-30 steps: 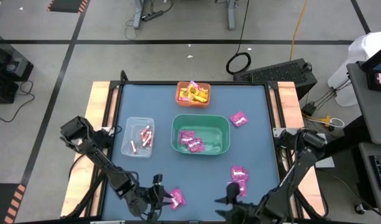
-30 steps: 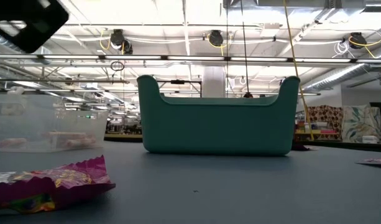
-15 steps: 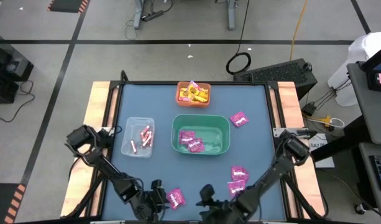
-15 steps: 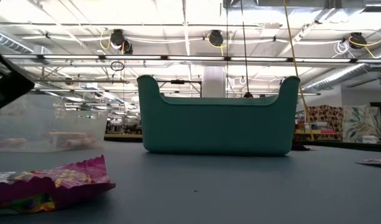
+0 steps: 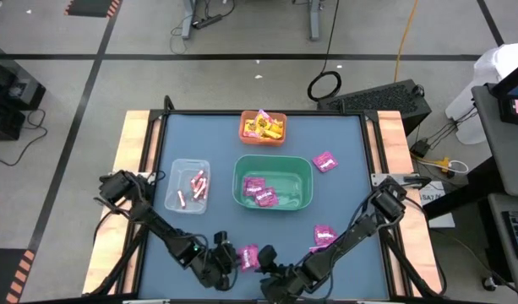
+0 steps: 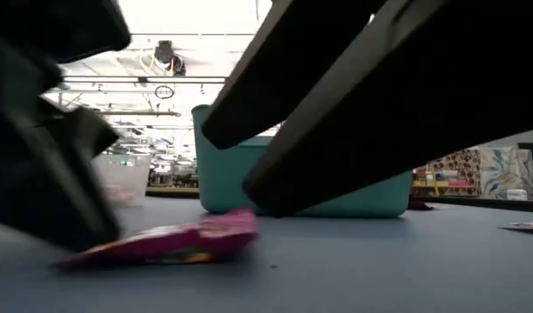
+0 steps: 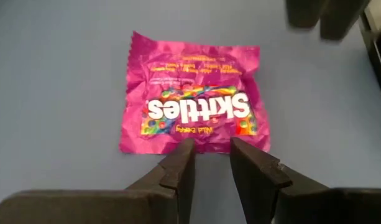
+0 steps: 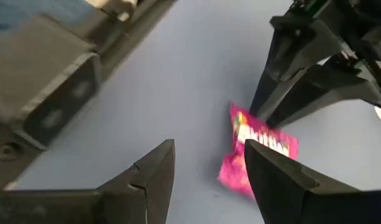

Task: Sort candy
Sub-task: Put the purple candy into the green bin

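From above, the blue table (image 5: 208,135) carries an orange bin (image 5: 263,127) of yellow packets at the far edge, a clear bin (image 5: 188,186) with a few thin pink sticks on the left, and a green bin (image 5: 273,181) in the middle with pink packets inside. One loose pink packet (image 5: 324,161) lies just right of the green bin, and two more (image 5: 324,238) lie near the right front. Both arms reach in low at the near edge: the left gripper (image 5: 227,256) and the right gripper (image 5: 264,260) sit on either side of a single pink packet (image 5: 248,257). At table height, that packet (image 6: 175,247) lies flat on the blue surface in front of the green bin (image 6: 370,196), with dark blurred arm parts crowding both sides. Through the left wrist camera, the packet (image 7: 193,107) lies printed side up, and the left gripper (image 7: 212,158) has its fingers a narrow gap apart, tips right at the packet's edge, holding nothing. Through the right wrist camera, the right gripper (image 8: 209,162) is about half open and empty, with the packet (image 8: 257,150) just ahead and the other arm's fingers (image 8: 278,93) at its far edge.
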`<state>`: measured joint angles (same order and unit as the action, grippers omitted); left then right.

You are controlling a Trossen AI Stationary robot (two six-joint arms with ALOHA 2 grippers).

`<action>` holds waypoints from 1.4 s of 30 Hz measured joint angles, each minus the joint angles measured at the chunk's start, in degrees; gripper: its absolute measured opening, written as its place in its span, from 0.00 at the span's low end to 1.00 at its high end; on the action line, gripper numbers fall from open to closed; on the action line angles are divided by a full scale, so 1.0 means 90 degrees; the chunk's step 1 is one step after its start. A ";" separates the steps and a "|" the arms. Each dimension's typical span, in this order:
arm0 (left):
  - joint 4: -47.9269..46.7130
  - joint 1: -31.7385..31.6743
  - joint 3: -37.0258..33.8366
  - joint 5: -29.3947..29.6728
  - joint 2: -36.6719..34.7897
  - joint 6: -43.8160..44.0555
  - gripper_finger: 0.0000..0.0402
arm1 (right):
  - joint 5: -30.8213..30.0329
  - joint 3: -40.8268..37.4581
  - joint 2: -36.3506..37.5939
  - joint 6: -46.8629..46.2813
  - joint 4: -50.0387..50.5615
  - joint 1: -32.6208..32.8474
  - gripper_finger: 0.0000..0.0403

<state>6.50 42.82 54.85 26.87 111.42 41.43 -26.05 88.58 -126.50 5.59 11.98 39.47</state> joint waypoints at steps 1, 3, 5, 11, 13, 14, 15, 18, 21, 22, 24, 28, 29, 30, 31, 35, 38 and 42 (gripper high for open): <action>0.0083 -0.0054 0.0000 0.0026 0.0003 -0.0133 0.27 | -0.0076 0.0000 0.0000 -0.0001 0.0059 -0.0011 0.46; 0.0215 -0.0171 0.0000 0.0021 0.0003 -0.0323 0.27 | -0.0219 0.0000 0.0000 0.0044 0.0204 -0.0016 0.46; 0.0205 -0.0260 0.0000 -0.0047 0.0003 -0.0326 0.27 | -0.0321 0.0000 0.0000 0.0065 0.0450 -0.0024 0.46; 0.0216 -0.0303 -0.0002 -0.0208 0.0004 -0.0323 0.27 | -0.0404 0.0000 0.0000 -0.0501 0.1045 -0.0136 0.46; 0.0226 -0.0303 -0.0002 -0.0219 0.0002 -0.0321 0.27 | -0.0408 0.0000 0.0000 -0.0544 0.1054 -0.0183 0.46; 0.0225 -0.0305 -0.0002 -0.0220 0.0002 -0.0321 0.27 | -0.0407 0.0000 0.0000 -0.0544 0.1044 -0.0204 0.46; 0.0224 -0.0305 -0.0002 -0.0220 0.0003 -0.0321 0.27 | -0.0401 0.0000 0.0000 -0.0548 0.1038 -0.0233 0.46; 0.0224 -0.0305 -0.0002 -0.0220 0.0002 -0.0319 0.27 | -0.0162 0.0000 0.0000 -0.0580 0.1044 -0.0334 0.46; 0.0224 -0.0305 -0.0002 -0.0218 0.0002 -0.0319 0.27 | 0.0129 0.0000 0.0000 -0.0713 0.1071 -0.0452 0.44; 0.0224 -0.0305 -0.0002 -0.0216 0.0002 -0.0319 0.27 | 0.0209 0.0000 0.0000 -0.0753 0.1079 -0.0488 0.43; 0.0224 -0.0305 -0.0002 -0.0201 0.0002 -0.0319 0.27 | 0.0292 0.0000 0.0000 -0.0772 0.1081 -0.0545 0.40; 0.0224 -0.0305 -0.0002 -0.0174 0.0002 -0.0319 0.27 | 0.0436 0.0000 0.0000 -0.0813 0.1098 -0.0605 0.31; 0.0224 -0.0305 -0.0002 -0.0172 0.0000 -0.0324 0.27 | 0.0437 0.0000 0.0000 -0.0863 0.1136 -0.0614 0.28; 0.0224 -0.0305 -0.0002 -0.0172 0.0000 -0.0331 0.27 | 0.0439 0.0000 0.0000 -0.0899 0.1191 -0.0630 0.24; 0.0224 -0.0305 -0.0002 -0.0170 0.0000 -0.0333 0.27 | 0.0441 0.0000 0.0000 -0.0956 0.1254 -0.0634 0.20; 0.0226 -0.0305 -0.0002 -0.0169 -0.0003 -0.0345 0.27 | 0.0441 0.0000 0.0000 -0.1081 0.1482 -0.0639 0.05; 0.0226 -0.0305 -0.0002 -0.0242 -0.0003 -0.0379 0.27 | 0.0440 0.0000 0.0000 -0.1098 0.1513 -0.0639 0.02; 0.0187 -0.0279 0.0048 -0.0314 -0.0003 -0.0493 0.27 | 0.0427 0.0000 0.0053 -0.1056 0.1550 -0.0558 0.01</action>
<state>8.18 40.31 55.28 24.04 111.39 36.99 -22.21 88.58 -126.02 -3.92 25.93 34.45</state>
